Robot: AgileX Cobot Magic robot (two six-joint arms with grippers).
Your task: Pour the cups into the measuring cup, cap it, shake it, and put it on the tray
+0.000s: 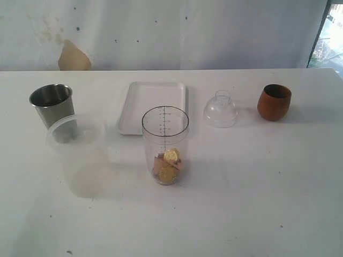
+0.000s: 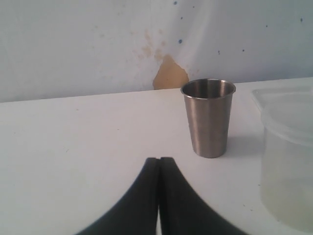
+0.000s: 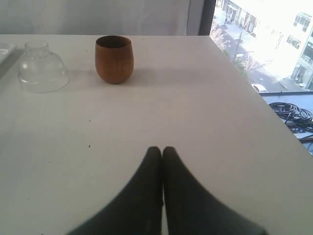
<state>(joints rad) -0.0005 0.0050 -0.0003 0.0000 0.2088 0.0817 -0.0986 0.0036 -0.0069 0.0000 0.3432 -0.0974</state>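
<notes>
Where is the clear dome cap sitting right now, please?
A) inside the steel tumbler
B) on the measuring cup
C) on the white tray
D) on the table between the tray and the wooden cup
D: the cap rests on the table, between the tray and wooden cup.

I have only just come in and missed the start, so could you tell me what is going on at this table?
Nothing is being handled right now. The left pincer and the right pincer are both shut and empty, each low over the table and facing a cup: the steel tumbler and the wooden cup. The measuring cup stands uncapped with some gold pieces inside. Its cap sits near the empty tray.
</notes>
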